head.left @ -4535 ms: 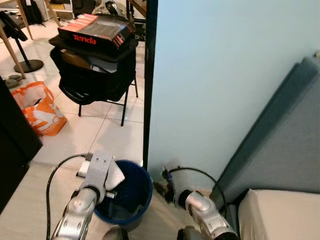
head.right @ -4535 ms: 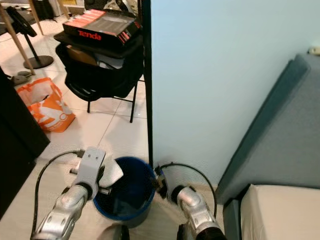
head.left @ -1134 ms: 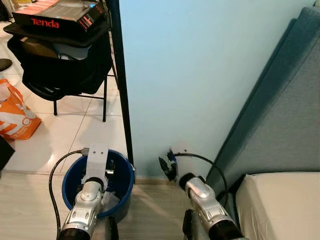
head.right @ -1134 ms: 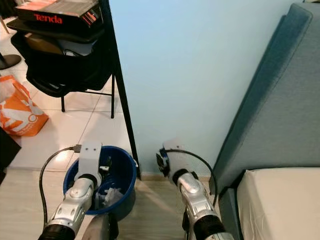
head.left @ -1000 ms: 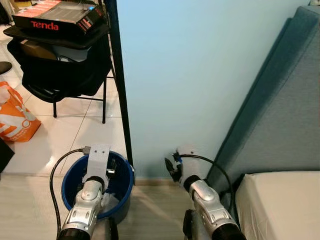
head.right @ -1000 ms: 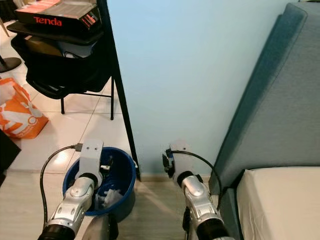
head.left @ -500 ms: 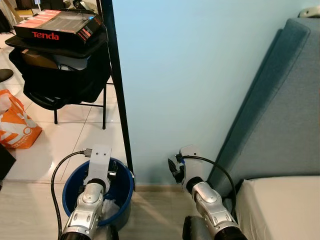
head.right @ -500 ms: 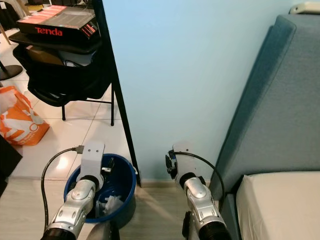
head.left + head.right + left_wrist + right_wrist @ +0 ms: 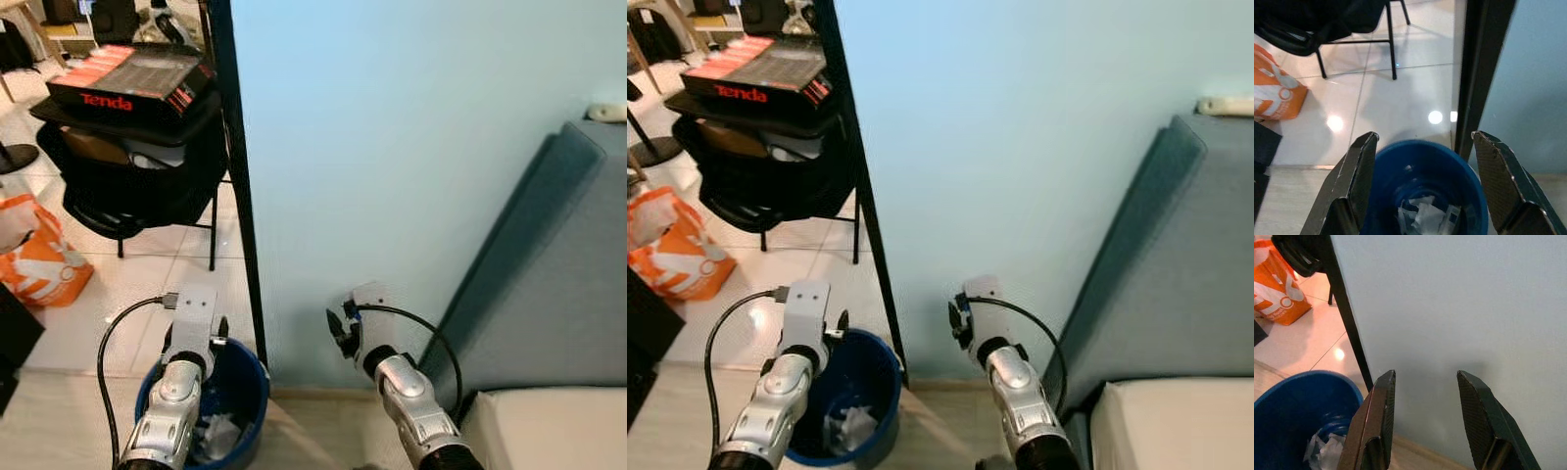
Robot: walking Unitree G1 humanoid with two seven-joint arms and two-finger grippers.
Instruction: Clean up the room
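A blue bin (image 9: 247, 384) stands on the floor at the foot of a black post, with crumpled white paper (image 9: 1422, 215) and other scraps lying inside it. My left gripper (image 9: 1423, 134) hangs open just above the bin's near rim, nothing between its fingers. My right gripper (image 9: 1426, 374) is open too and empty, held low in front of the light blue wall, to the right of the bin (image 9: 1298, 406).
A black chair carrying a dark bag and a Tenda box (image 9: 132, 83) stands behind the bin. An orange bag (image 9: 39, 269) lies on the tiles at left, near dark furniture (image 9: 15, 333). A grey-blue padded panel (image 9: 549, 294) and a white mattress (image 9: 549, 431) are at right.
The white paper that my left gripper held over the bin now lies inside it. The camera has swung right and tilted up; both arms sit a little higher.
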